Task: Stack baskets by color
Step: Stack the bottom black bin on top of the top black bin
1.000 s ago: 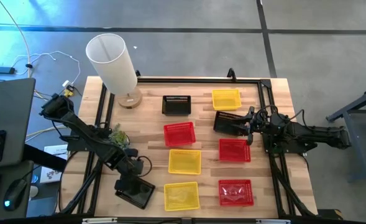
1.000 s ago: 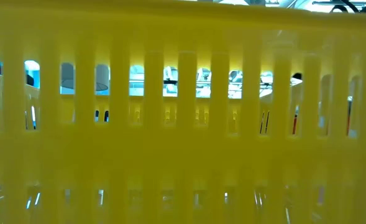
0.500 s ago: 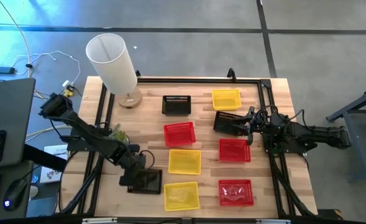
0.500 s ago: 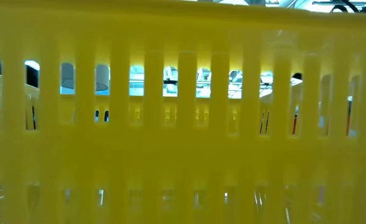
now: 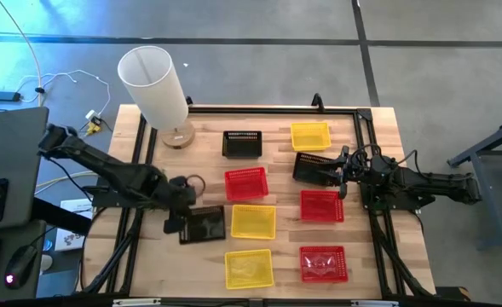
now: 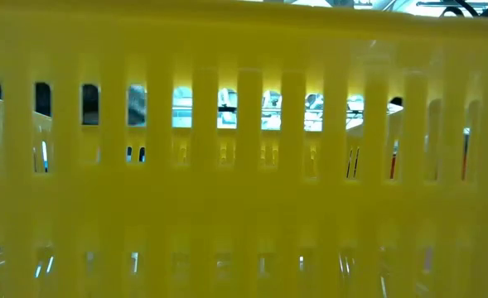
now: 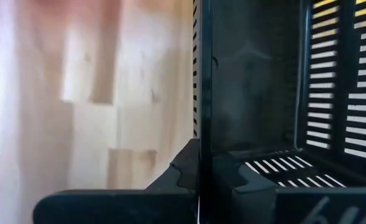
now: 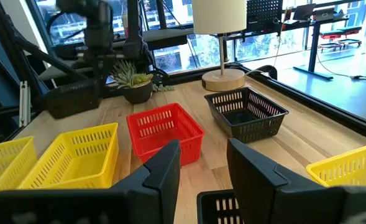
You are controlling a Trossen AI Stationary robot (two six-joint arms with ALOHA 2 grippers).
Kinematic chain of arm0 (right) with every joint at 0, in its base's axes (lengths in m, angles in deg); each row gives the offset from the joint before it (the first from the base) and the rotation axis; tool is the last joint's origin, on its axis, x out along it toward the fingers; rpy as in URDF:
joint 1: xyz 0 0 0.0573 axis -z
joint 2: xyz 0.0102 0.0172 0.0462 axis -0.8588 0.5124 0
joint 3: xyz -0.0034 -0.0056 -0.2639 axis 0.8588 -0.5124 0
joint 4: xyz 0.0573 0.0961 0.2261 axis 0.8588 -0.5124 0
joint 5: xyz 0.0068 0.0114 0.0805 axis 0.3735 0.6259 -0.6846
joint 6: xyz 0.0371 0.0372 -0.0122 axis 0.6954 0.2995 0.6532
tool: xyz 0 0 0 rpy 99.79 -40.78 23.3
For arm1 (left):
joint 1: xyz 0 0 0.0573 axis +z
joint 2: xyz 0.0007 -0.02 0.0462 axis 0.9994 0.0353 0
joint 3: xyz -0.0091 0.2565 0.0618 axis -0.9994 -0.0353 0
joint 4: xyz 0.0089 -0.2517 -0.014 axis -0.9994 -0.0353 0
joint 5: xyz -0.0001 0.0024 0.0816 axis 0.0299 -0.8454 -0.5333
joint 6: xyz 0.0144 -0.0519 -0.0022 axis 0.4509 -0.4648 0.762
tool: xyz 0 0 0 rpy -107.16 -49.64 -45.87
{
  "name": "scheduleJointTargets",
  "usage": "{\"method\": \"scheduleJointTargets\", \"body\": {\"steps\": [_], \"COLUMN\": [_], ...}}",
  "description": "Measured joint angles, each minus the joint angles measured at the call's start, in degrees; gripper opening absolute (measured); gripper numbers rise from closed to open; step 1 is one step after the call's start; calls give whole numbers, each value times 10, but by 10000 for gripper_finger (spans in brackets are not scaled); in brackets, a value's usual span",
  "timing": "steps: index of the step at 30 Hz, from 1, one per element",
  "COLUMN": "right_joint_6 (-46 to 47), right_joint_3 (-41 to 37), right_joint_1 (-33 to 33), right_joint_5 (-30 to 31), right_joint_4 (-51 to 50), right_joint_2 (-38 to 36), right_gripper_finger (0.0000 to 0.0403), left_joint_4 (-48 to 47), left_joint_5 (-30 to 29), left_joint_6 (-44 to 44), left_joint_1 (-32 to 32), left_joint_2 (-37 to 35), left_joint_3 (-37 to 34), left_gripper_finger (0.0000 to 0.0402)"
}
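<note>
My left gripper (image 5: 183,220) is shut on a black basket (image 5: 204,225) at the table's left, beside a yellow basket (image 5: 253,221). In the right wrist view that black basket (image 8: 74,99) hangs above the wood. The other baskets lie flat on their bottoms: black (image 5: 242,143), yellow (image 5: 310,135), red (image 5: 246,182), red (image 5: 321,205), yellow, yellow (image 5: 249,268) and red (image 5: 323,263). My right gripper (image 8: 201,165) stands open, level, over another black basket (image 5: 313,168) and touches nothing. My left gripper pinches the black basket's left side wall (image 7: 201,106), with one finger (image 7: 257,180) inside the basket and one finger (image 7: 176,177) outside. The fingers slant down from the table's left. The basket is lifted clear of the table and hangs roughly level.
A tall white cylinder lamp (image 5: 152,81) stands on a wooden foot at the far left. A small potted plant (image 8: 133,84) sits by the left arm. The near yellow basket's wall (image 6: 244,165) fills the low view. A black frame (image 5: 361,115) rims the table.
My left gripper has carried the black basket from the table's near left corner toward the far edge and a little to the right, and upward. The basket lay askew on the wood; it now hangs square to the table, next to the middle yellow basket.
</note>
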Motion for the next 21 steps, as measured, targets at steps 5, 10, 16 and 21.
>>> {"method": "scheduleJointTargets", "body": {"steps": [5,10,16,21], "right_joint_6": [0,0,0,0], "right_joint_3": [0,0,0,0], "right_joint_1": [0,0,0,0], "right_joint_5": [0,0,0,0], "right_joint_4": [0,0,0,0], "right_joint_2": [0,0,0,0], "right_gripper_finger": [122,122,122,122], "left_joint_4": [-3,1,132,248], "left_joint_5": [-61,-198,-250,-231], "left_joint_6": [71,195,366,465], "left_joint_1": [63,132,209,264], "left_joint_2": [-46,-60,-60,-55], "left_joint_3": [16,64,97,103], "left_gripper_finger": [0,0,0,0]}}
